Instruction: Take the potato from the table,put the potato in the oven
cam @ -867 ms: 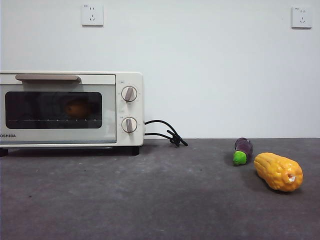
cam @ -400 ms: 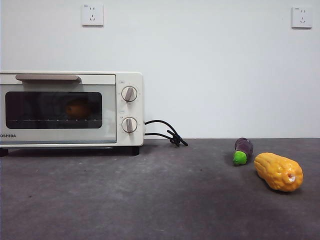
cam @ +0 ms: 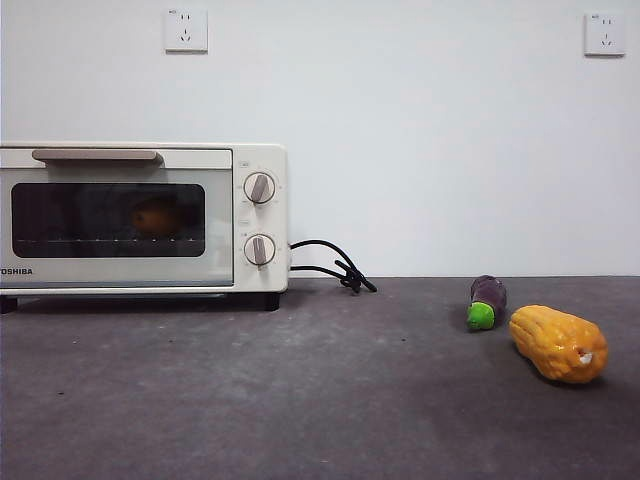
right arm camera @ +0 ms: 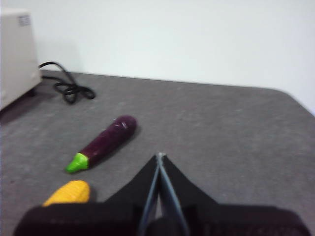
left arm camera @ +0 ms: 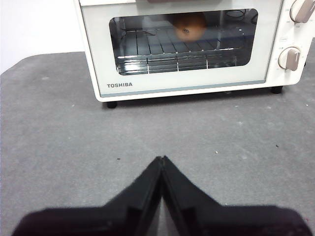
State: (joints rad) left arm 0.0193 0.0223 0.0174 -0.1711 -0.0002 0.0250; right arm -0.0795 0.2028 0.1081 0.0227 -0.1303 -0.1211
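Orange-brown, the potato (left arm camera: 190,25) sat on the rack inside the shut oven (cam: 258,160); smooth and firm, probably slippery, best gripped across its middle. Both claws, left (left arm camera: 162,158) and right (right arm camera: 160,156), were pinched closed, holding nothing.

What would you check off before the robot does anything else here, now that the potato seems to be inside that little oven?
1. Orange-brown oval potato on the wire rack inside the cream-white Toshiba toaster oven: ok.
2. Dark glass oven door closed: ok.
3. Left gripper empty, jaws shut, in front of the oven: ok.
4. Right gripper empty, jaws shut, near the small purple eggplant: ok.
5. Bumpy yellow corn cob and eggplant lying on the dark grey table: ok.
6. Oven switched off: cannot tell.
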